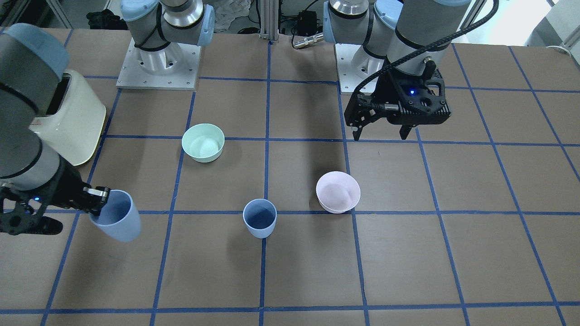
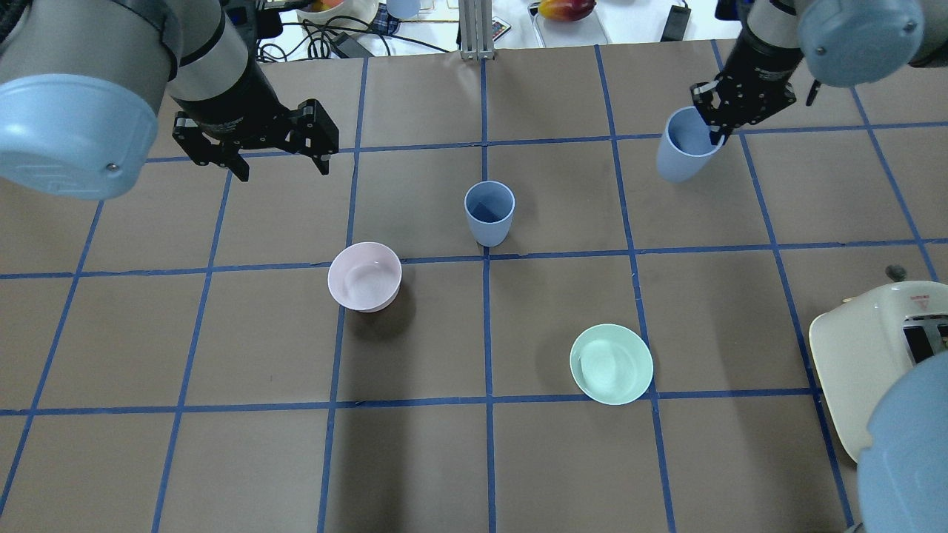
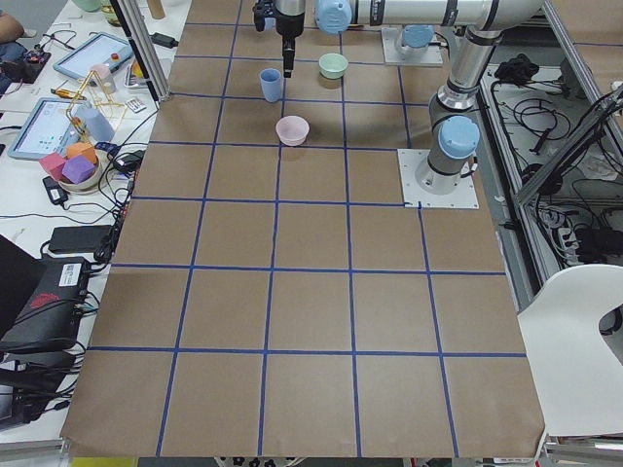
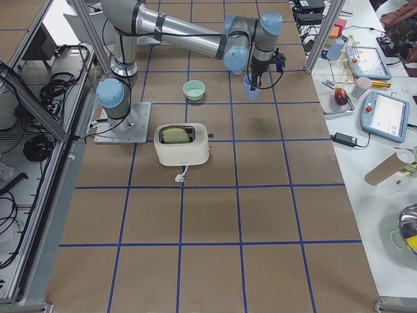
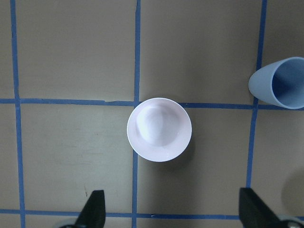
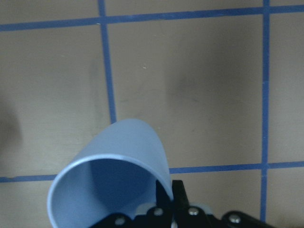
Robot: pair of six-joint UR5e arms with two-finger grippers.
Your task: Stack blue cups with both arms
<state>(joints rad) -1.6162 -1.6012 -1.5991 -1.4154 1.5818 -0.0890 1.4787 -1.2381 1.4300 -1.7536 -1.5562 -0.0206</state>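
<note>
One blue cup [image 2: 489,215] stands upright near the table's middle; it also shows in the front view [image 1: 259,219] and at the right edge of the left wrist view [image 5: 280,83]. My right gripper [image 2: 720,122] is shut on the rim of the second blue cup [image 2: 683,152], one finger inside and one outside. It holds the cup tilted at the far right; the cup also shows in the front view [image 1: 117,221] and the right wrist view [image 6: 114,175]. My left gripper [image 2: 283,169] is open and empty, hovering above the table behind the pink bowl [image 2: 364,276].
The pink bowl [image 5: 159,129] lies below my left gripper's camera. A mint-green bowl [image 2: 611,364] sits nearer the robot on the right. A cream toaster [image 2: 866,355] stands at the right edge. Blue tape lines grid the brown table [image 2: 222,459].
</note>
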